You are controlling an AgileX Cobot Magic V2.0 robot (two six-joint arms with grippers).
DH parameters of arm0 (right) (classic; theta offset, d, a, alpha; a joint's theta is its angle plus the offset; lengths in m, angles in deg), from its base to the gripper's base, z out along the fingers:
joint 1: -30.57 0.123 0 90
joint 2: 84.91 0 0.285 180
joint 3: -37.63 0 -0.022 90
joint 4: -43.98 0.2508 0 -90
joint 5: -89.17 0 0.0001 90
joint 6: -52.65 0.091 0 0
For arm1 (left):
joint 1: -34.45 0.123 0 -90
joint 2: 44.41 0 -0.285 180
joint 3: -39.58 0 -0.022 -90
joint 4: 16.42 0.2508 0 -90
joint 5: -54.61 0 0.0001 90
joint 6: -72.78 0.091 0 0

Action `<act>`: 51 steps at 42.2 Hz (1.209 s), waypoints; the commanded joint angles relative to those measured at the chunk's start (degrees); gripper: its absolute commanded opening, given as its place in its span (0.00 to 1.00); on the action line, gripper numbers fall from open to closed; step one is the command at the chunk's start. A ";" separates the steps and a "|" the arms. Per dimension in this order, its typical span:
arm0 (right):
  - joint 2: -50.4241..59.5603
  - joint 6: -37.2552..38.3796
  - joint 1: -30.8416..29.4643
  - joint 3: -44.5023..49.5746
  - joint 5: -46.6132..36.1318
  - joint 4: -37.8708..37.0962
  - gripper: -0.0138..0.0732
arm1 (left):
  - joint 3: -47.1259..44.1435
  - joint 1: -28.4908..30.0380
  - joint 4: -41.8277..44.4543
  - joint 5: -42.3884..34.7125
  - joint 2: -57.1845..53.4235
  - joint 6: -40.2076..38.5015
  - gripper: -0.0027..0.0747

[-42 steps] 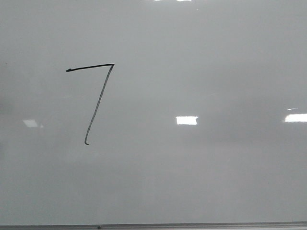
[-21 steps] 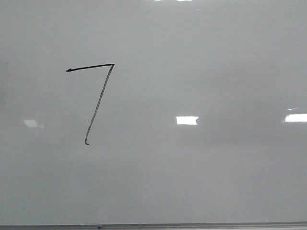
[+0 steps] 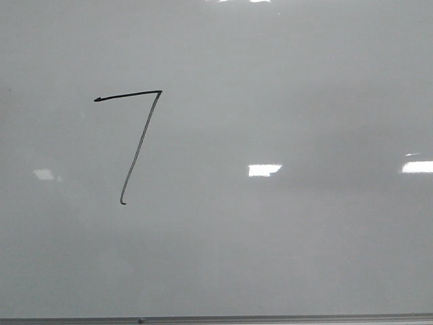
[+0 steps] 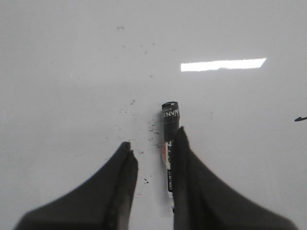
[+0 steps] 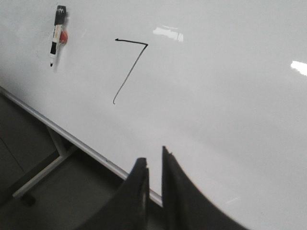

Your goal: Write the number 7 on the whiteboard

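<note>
The number 7 (image 3: pixel 141 145) is drawn in thin black strokes on the left half of the whiteboard (image 3: pixel 284 237); it also shows in the right wrist view (image 5: pixel 130 73). A black-and-white marker (image 4: pixel 170 124) lies flat on the board, also seen in the right wrist view (image 5: pixel 57 31), to the left of the 7. My left gripper (image 4: pixel 153 137) is open above the marker, which appears beside one finger, not clamped. My right gripper (image 5: pixel 152 154) is partly open and empty over the board's near edge. Neither gripper shows in the front view.
A thin grey metal edge strip (image 3: pixel 270 319) runs along the board's near side. In the right wrist view a pale stand leg (image 5: pixel 43 175) and dark floor lie below that edge. Small black ink specks (image 4: pixel 144 127) dot the board near the marker.
</note>
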 commanded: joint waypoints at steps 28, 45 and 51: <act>-0.55 0.07 -0.31 -1.47 -8.53 1.55 0.08 | 0.02 0.14 -0.47 -3.42 -5.63 0.12 0.01; -0.55 0.07 -0.31 -1.47 -8.53 1.55 0.08 | 0.02 0.14 -0.47 -3.42 -5.63 0.12 0.01; -0.55 0.07 -0.31 -1.47 -8.53 1.55 0.08 | -0.43 0.14 -0.47 -4.33 -5.63 0.12 0.01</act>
